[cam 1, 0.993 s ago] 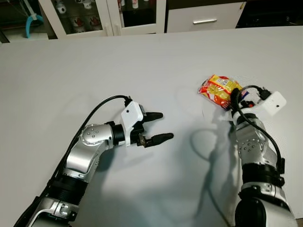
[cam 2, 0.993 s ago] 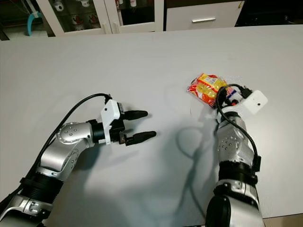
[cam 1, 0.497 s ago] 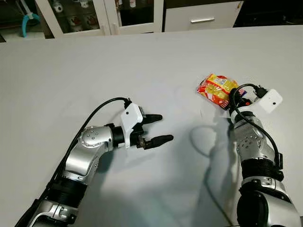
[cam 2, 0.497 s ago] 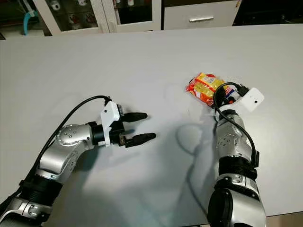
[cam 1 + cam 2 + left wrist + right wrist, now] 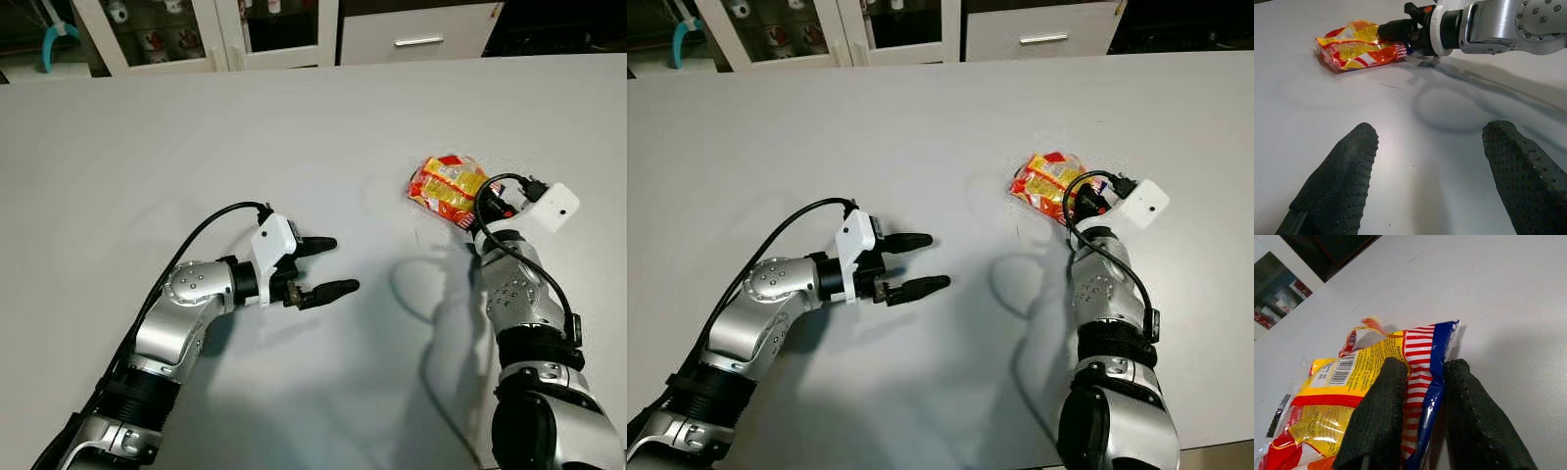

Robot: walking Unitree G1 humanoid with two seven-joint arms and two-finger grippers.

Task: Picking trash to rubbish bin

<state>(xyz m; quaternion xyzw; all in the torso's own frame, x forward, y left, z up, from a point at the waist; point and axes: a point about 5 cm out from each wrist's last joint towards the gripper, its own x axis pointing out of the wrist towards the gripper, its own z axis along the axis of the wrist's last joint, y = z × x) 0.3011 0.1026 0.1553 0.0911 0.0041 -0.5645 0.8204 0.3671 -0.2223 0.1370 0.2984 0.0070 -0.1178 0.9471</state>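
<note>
Nearest: left gripper (image 5: 331,264), two long black fingers spread wide apart, nothing between them, held just over the plain white tabletop (image 5: 294,127), pointing toward robot's right. Left wrist view: both textured fingertips (image 5: 1347,171) in foreground w/ bare table between, and beyond them the packet plus the right arm's silver forearm.

Further out, robot's right: right gripper (image 5: 1418,396) pinching the crinkly red/yellow foil snack packet (image 5: 448,185) by its near end. Head views: gripper's fingers mostly hidden behind the white wrist cam block (image 5: 556,207) and black cable, so grip can't be judged there. Right wrist view settles it: two black fingers pressed on either side of the packet's red/white striped, blue-edged seam; barcode on yellow panel also readable here. Packet body lies on the table; whether the pinched end is lifted, can't tell.

Far edge: white glass-door cabinets (image 5: 220,29) and a white drawer w/ metal handle (image 5: 423,43) behind table.
</note>
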